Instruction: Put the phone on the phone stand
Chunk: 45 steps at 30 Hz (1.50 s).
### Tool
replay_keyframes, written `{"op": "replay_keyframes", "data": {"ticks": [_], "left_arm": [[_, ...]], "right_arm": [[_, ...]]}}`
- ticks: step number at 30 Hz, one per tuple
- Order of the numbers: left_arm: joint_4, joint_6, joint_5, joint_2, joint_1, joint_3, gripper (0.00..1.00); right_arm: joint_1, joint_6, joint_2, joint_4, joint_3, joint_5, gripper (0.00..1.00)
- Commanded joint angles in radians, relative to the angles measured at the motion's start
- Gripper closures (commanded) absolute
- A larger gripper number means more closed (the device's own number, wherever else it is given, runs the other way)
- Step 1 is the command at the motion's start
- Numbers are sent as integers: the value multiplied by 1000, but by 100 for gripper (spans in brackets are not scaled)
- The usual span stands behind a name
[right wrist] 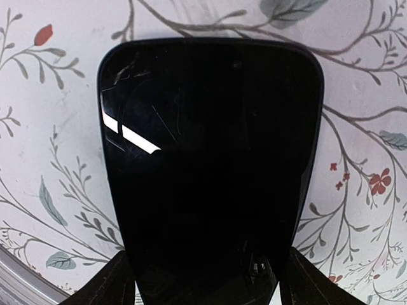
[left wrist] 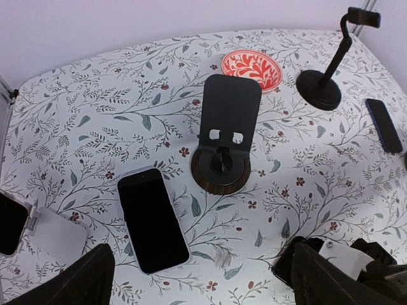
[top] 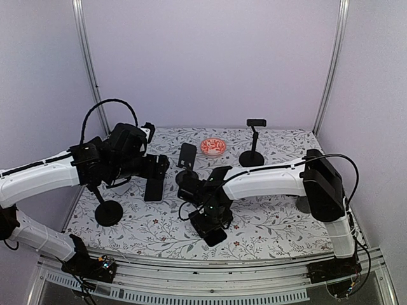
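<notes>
My right gripper (top: 213, 222) is shut on a black phone (right wrist: 210, 165), its fingers (right wrist: 117, 283) pressed against the phone's two long edges; the phone is held low over the front middle of the table (top: 214, 235). The phone stand (top: 186, 157), a black back plate on a round wooden base, stands in the table's middle (left wrist: 226, 136). My left gripper (top: 156, 166) is open and empty, above the table to the left of the stand (left wrist: 203, 279). A second black phone (left wrist: 152, 219) lies flat left of the stand (top: 152, 189).
A red patterned dish (top: 213, 147) sits behind the stand. A tall black clamp stand (top: 253, 147) is at the back right. Another round-based stand (top: 108, 213) is at the front left. A dark phone (left wrist: 383, 125) lies at the right.
</notes>
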Motion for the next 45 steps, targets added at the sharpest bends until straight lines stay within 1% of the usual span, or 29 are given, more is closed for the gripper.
{"op": "replay_keyframes", "data": {"ticks": [1,4,8,17,21,25,30,33,38,45], "left_arm": [[-14,-33,11,16,10,41,2],[-8,-28,33,17,10,45,4],[13,-25,69,23,11,50,5],[71,-29,210,55,12,73,8],[114,-32,334,83,19,83,11],[195,-59,471,109,28,79,15],[320,-67,622,138,40,71,21],[393,-62,689,161,42,72,25],[442,-77,757,205,49,94,35],[551,-115,869,242,67,78,59]], "right_arm": [[-22,19,-62,-56,-65,67,42],[-31,27,-130,-17,-97,100,45],[-45,21,-240,89,-167,119,51],[-44,-15,-417,278,-284,173,52],[-46,-45,-504,389,-336,191,51],[-45,-71,-582,460,-367,226,50],[-45,-104,-636,522,-390,258,49],[-45,-119,-652,548,-391,269,49],[-45,-146,-659,569,-382,276,48],[-45,-158,-669,576,-381,303,48]]}}
